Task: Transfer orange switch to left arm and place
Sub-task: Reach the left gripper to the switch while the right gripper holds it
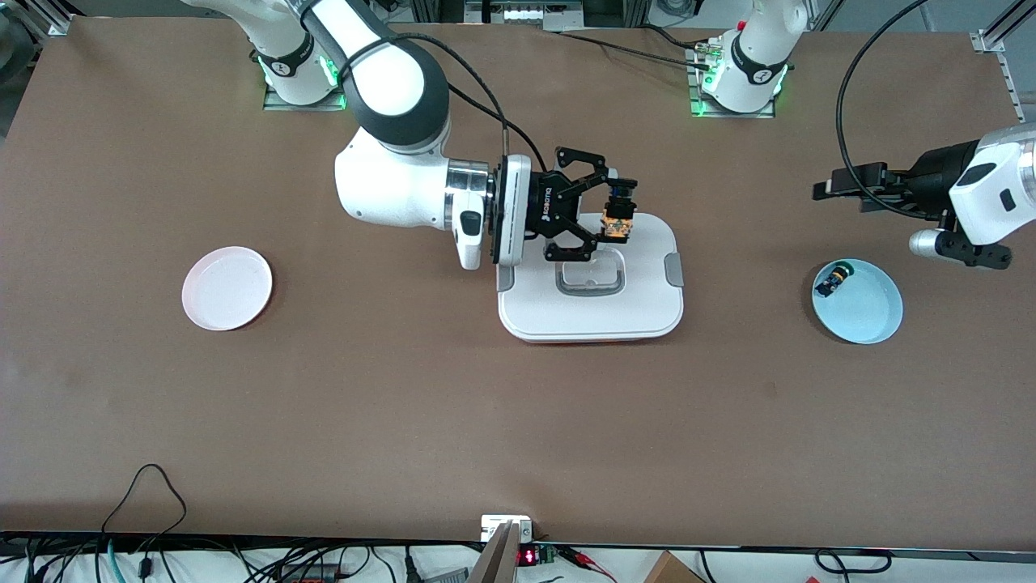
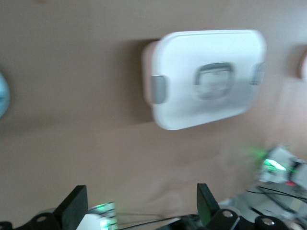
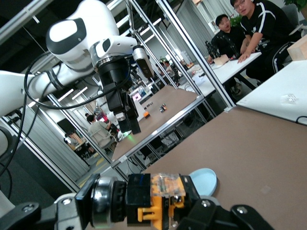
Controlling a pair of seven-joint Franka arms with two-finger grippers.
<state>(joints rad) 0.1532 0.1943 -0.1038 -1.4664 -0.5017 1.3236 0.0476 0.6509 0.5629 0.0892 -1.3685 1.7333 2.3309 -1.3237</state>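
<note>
Orange switch [image 1: 618, 220] clamped in right claw [image 1: 609, 212], over box [image 1: 591, 304].

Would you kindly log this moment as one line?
right gripper: shut on orange switch, over white lidded box | left gripper: open, above blue plate

white box [image 1: 591, 312], orange switch [image 1: 618, 225], blue plate [image 1: 870, 312]

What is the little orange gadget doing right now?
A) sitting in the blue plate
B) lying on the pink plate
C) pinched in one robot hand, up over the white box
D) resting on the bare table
C: the right hand is shut on the orange switch, holding it in the air over the box.
</note>
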